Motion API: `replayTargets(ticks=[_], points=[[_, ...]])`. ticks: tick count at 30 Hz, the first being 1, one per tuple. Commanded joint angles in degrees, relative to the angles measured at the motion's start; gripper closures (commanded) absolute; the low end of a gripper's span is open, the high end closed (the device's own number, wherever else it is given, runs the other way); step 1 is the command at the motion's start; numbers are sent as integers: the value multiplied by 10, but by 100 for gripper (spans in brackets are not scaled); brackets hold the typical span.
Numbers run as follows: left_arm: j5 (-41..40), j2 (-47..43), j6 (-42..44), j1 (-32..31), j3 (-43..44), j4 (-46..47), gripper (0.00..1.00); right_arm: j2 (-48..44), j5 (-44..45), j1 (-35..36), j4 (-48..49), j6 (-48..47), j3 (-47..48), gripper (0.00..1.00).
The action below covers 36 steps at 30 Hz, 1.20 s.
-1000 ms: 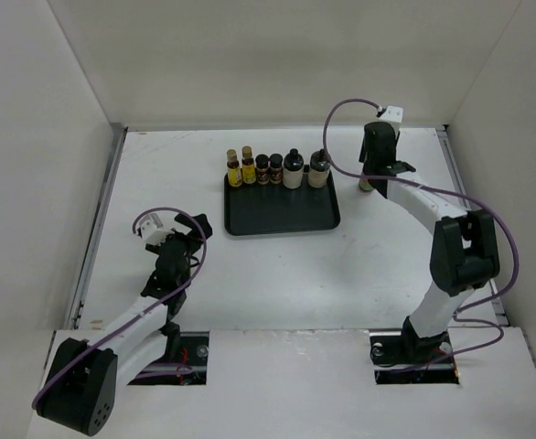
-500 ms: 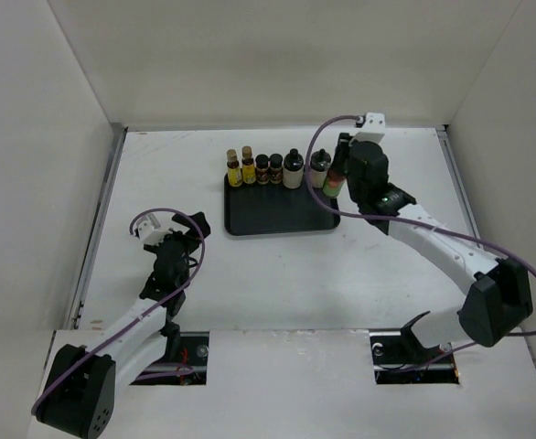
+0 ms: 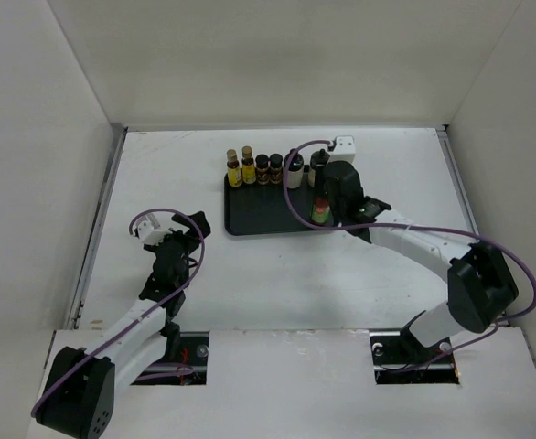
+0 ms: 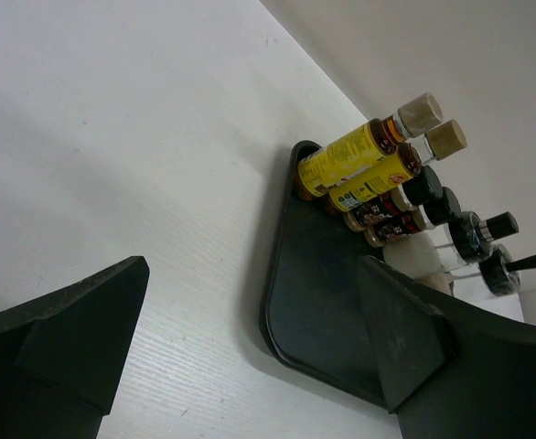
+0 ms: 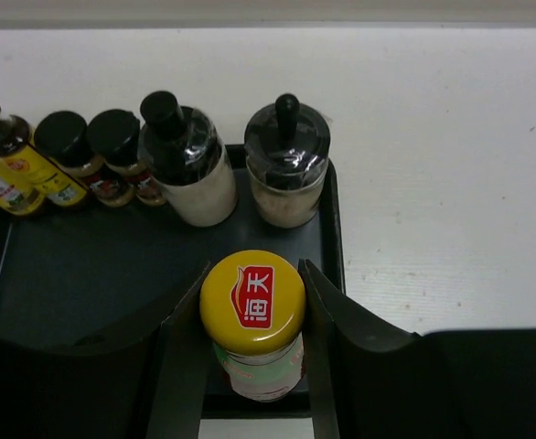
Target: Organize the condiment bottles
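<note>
1 yellow-cap bottle (image 5: 252,306): R wrist cam, not L.

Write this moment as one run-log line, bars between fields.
left gripper: open, empty | right gripper: shut on yellow-capped bottle, over tray, right side | bottle row: six, along far edge

Flat black on the tray (image 3: 277,219), plain white on the worktop (image 3: 158,174). Along the tray's far edge: yellow labels on the tan-capped bottles (image 3: 234,171), black caps and red-brown labels on the dark jars (image 3: 262,170), black caps on the white bottles (image 5: 202,187). Red emblem with white characters on the yellow-capped bottle (image 5: 252,306), pale green under that cap.
</note>
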Motion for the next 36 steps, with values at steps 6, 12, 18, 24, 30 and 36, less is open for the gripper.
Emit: replayTargets(ticks=[6, 12, 18, 24, 30, 36], points=[[9, 14, 1, 0, 5, 24, 0, 7, 41, 12, 99, 2, -21, 70], [-10, 15, 1, -3, 7, 14, 0, 1, 45, 20, 128, -3, -50, 57], [-18, 28, 0, -10, 14, 11, 0, -15, 52, 25, 135, 0, -69, 21], [-33, 27, 0, -11, 33, -33, 0, -69, 68, 25, 128, 4, -75, 0], [-46, 11, 0, -8, 37, -56, 0, -208, 111, 26, 171, 31, -145, 0], [-54, 36, 2, -26, 58, -70, 0, -315, 139, -35, 195, 140, -282, 0]])
